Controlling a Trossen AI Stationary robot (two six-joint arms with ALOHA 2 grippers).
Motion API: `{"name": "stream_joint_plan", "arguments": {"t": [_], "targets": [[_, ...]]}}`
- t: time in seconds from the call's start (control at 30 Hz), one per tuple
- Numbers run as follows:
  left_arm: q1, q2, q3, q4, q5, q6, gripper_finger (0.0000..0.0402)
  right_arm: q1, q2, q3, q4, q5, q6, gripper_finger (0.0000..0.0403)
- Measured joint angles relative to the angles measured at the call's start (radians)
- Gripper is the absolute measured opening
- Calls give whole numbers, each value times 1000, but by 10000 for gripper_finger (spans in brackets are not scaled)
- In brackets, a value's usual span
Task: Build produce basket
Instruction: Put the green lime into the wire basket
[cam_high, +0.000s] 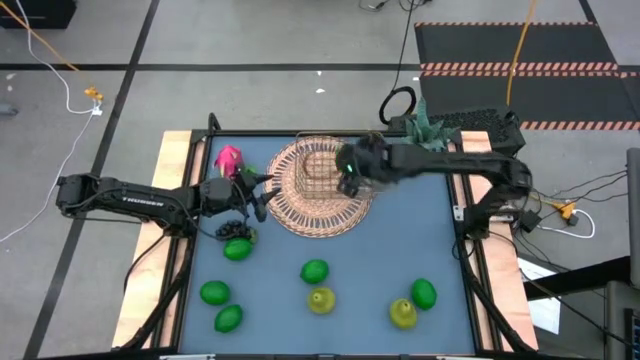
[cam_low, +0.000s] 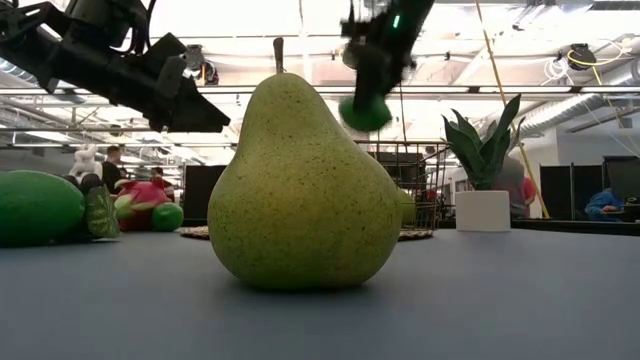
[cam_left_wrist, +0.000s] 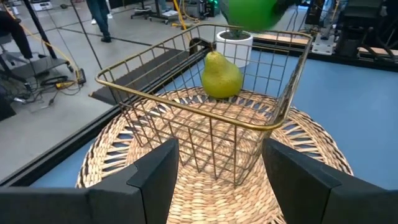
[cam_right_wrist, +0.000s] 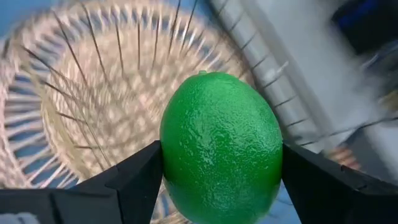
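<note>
Looming closest to the low camera, a speckled yellow-green pear (cam_low: 305, 185) stands upright on the blue table top (cam_low: 500, 300), well forward of the copper wire-mesh basket (cam_high: 323, 171). From above, this near band holds five round green limes (cam_high: 315, 271) and two pears, all loose on the table and well short of the basket.

Basket sits on a round tan woven wicker mat (cam_high: 320, 213). One more yellow-green pear (cam_left_wrist: 221, 76) lies inside the basket, toward its far wall as the left wrist camera sees it.

Left gripper (cam_high: 256, 197) hovers just beside the mat's edge, on the basket's left in the high view; fingers (cam_left_wrist: 155, 171) part open, nothing between them. Dark grape bunch (cam_high: 233, 229) lies by the nearest lime there. Pink dragon fruit with green tips (cam_high: 230, 160) rests just beyond that gripper.

Right gripper (cam_high: 349, 172) hangs over the basket's right rim, fingers (cam_right_wrist: 134, 171) clamped on either side of a bright green lime (cam_right_wrist: 221, 146), held clear above the mesh.

Beyond the basket: spiky green plant in a white pot (cam_low: 483, 210) at the table's far edge. People stand in the room behind.
</note>
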Motion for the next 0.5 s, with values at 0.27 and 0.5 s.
{"name": "stream_joint_plan", "arguments": {"t": [0.27, 0.5], "targets": [[-2, 0, 0, -20, 0, 8, 232, -125, 83, -1, -145, -150, 24, 288], [-2, 0, 0, -22, 0, 19, 232, -183, 102, -1, -215, -288, 33, 288]]}}
